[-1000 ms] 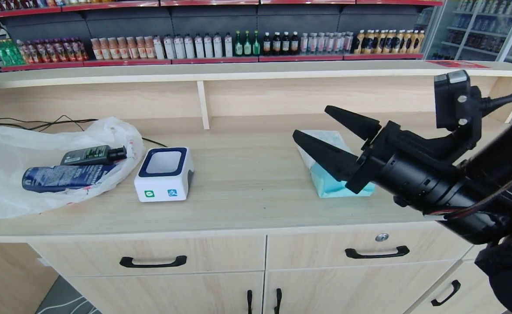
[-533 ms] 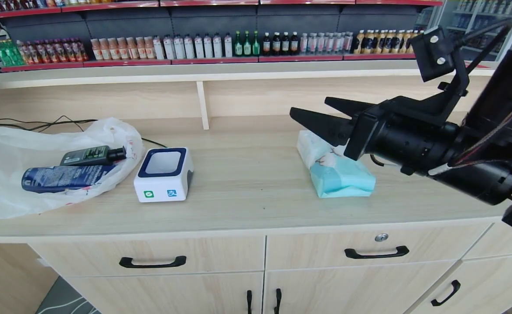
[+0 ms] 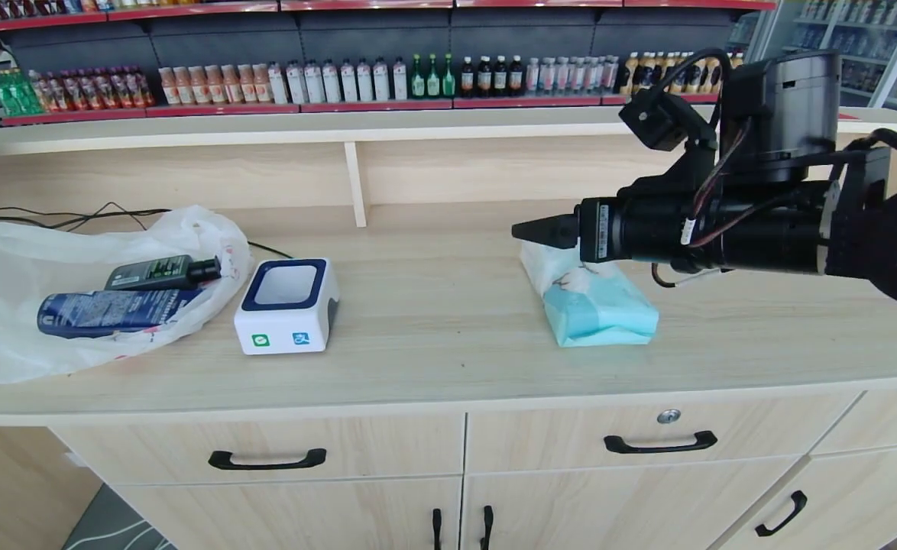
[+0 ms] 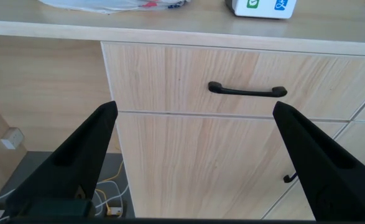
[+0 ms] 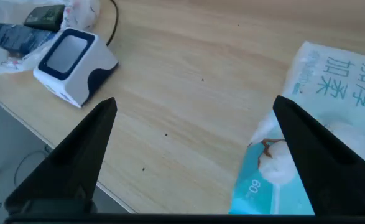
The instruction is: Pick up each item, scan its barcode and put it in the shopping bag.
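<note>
A teal and white tissue pack lies flat on the right half of the wooden counter. My right gripper hovers just above the pack's far end, pointing left toward the scanner. In the right wrist view it stands open and holds nothing, with the pack by one finger. The white scanner with a dark-rimmed window sits mid-counter. At the left lies the white plastic shopping bag, holding a dark bottle and a blue tube. My left gripper is open and low, facing the cabinet front.
A raised back ledge with a divider borders the counter's far side. Black cables run behind the bag. Drawers with black handles lie below the counter edge. Shelves of bottles stand behind.
My right arm has lowered and swung back from in front of the tissue pack to above its far end, and the wrist has rolled so the fingers show edge-on. The pack, scanner and bag have stayed put.
</note>
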Robot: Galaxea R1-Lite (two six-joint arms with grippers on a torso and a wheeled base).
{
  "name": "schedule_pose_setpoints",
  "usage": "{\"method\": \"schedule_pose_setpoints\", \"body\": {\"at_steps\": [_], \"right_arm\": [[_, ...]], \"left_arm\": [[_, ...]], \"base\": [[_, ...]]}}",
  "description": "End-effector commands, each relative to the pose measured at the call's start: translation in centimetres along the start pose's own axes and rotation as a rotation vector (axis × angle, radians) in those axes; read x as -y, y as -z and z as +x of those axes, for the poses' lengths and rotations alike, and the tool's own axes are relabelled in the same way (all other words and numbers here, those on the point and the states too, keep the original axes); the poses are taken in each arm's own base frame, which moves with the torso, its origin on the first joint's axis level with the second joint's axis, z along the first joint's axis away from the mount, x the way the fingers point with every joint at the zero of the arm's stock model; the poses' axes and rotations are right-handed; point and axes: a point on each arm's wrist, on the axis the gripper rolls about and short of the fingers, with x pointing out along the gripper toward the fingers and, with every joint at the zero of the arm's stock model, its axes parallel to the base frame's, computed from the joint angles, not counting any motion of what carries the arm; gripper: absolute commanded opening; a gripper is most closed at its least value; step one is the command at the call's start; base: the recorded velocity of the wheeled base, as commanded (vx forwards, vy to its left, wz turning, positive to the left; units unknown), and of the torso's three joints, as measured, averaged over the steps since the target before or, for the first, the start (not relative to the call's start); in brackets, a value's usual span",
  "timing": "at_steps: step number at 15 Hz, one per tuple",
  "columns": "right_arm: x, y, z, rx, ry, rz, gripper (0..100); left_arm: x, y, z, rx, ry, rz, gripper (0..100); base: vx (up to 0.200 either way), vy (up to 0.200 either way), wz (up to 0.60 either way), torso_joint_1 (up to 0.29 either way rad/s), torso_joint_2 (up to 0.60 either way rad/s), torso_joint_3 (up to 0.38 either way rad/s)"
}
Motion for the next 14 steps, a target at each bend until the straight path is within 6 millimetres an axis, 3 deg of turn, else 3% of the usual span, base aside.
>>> {"method": "schedule_pose_setpoints", "body": {"at_steps": [1, 4, 7, 10, 14], "right_arm": [[2.0, 0.6, 1.1, -0.079, 0.067, -0.019, 100], [2.8, 1.7, 2.1, -0.174, 0.153, -0.029, 100], [4.0, 1.6, 4.0, -0.18, 0.203, -0.032, 100], [5.5, 1.8, 4.4, -0.21, 0.256, -0.077, 100], [5.9, 3.3, 5.1, -0.26, 0.26, -0.056, 100]], "left_arm": [[0.0, 0.0, 0.0, 0.001, 0.0, 0.0, 100], [0.0, 0.0, 0.0, 0.001, 0.0, 0.0, 100], [0.0, 0.0, 0.0, 0.001, 0.0, 0.0, 100], [0.0, 0.0, 0.0, 0.001, 0.0, 0.0, 100], [0.0, 0.0, 0.0, 0.001, 0.0, 0.0, 100]], "base": [[0.0, 0.0, 0.0, 0.0, 0.0, 0.0], [0.0, 0.0, 0.0, 0.0, 0.0, 0.0], [0.0, 0.0, 0.0, 0.0, 0.0, 0.0], [0.0, 0.0, 0.0, 0.0, 0.0, 0.0], [0.0, 0.0, 0.0, 0.0, 0.0, 0.0]]}}
